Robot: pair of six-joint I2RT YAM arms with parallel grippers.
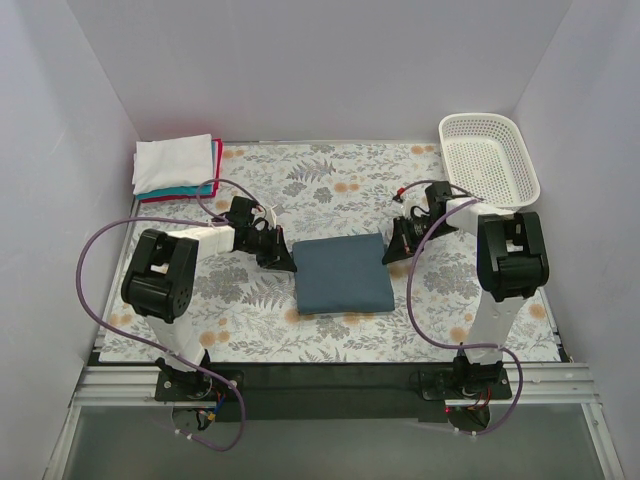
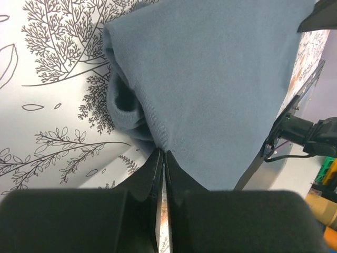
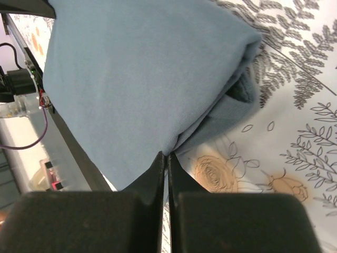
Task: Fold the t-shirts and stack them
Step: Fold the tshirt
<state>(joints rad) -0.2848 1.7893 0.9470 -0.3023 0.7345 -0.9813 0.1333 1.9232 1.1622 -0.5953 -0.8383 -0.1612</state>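
— Entry one, the blue shirt?
— Folded to a rectangle, lying flat in the middle of the table.
— Your tools?
— My left gripper: fingers pressed together on the shirt's edge, at its ten o'clock. My right gripper: likewise pinching cloth, at its two o'clock.
— Other stock?
— Folded shirts, white atop teal and red, at the table's ten o'clock corner. Basket at two o'clock.

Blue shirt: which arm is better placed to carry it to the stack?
Left, probably. The left end effector pinches the shirt at its left edge, and the stack lies far left, on its side. The right end effector grips the opposite edge, farther away.
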